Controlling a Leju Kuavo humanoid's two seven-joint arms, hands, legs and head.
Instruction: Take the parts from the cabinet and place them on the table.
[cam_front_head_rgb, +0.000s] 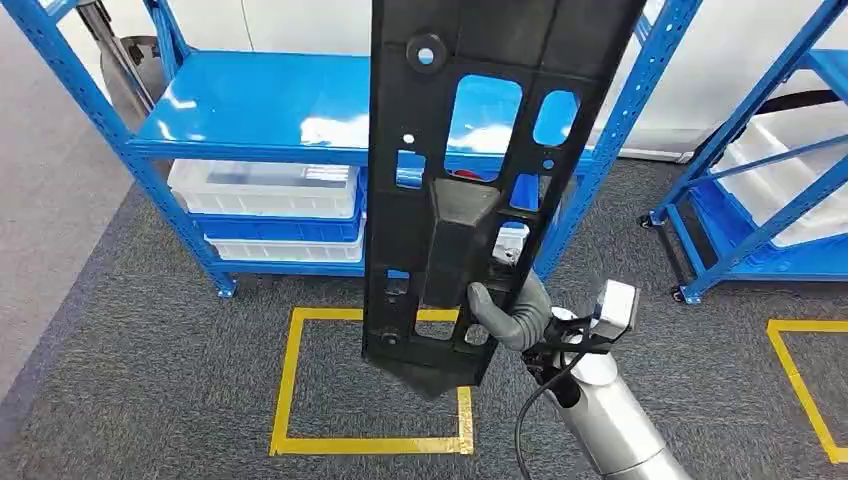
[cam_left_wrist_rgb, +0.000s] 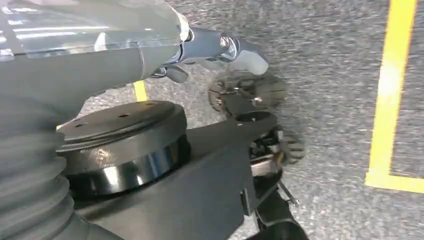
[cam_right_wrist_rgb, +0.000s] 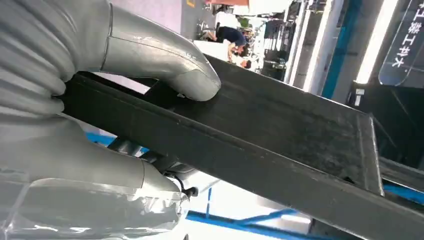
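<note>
Grey carpet with yellow floor tape (cam_front_head_rgb: 288, 380) lies before blue shelving (cam_front_head_rgb: 260, 105). Right hand (cam_front_head_rgb: 512, 312) grips the black part (cam_front_head_rgb: 470, 180) at its lower edge, part upright, extending toward 12 o'clock. Left hand (cam_left_wrist_rgb: 220, 50) hangs low; it is empty. Step: carrying. Next move calls for turning toward the table.

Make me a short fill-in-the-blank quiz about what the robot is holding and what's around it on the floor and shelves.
1. The long black panel is held by the robot's ____ hand.
2. The square taped on the carpet below the panel is ____ in colour.
3. The metal rack behind the panel is painted ____.
4. On the rack's lower level sit white plastic ____.

Missing words: right; yellow; blue; bins
</note>
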